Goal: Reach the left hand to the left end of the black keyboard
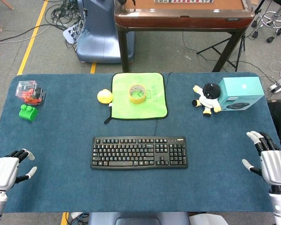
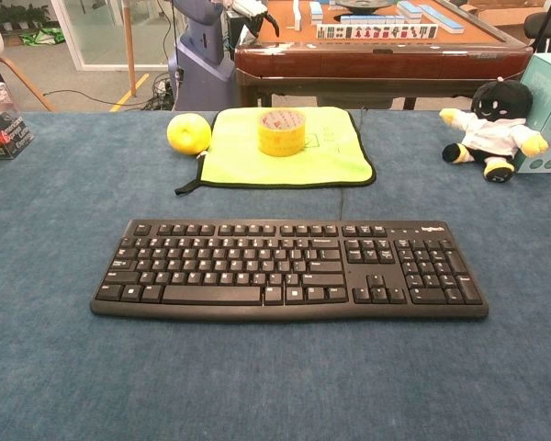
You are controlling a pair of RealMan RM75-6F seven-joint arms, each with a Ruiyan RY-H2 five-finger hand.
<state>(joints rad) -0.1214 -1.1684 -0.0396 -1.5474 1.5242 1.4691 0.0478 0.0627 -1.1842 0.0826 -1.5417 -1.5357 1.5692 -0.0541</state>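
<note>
— What do your hands look like?

— My left hand (image 1: 7, 169) has a smooth white shell on its back. The fingers (image 1: 19, 153) are black, each ending in a pale, whitish tip, and the thumb is dark with a light tip too.

— And the other one?

— My right hand (image 1: 270, 161) nearly matches it: a silver-grey back, the same black fingers (image 1: 262, 138) and white tips. Below it the wrist (image 1: 280, 202) is a light grey cylinder with a dark band where it meets the hand.
</note>
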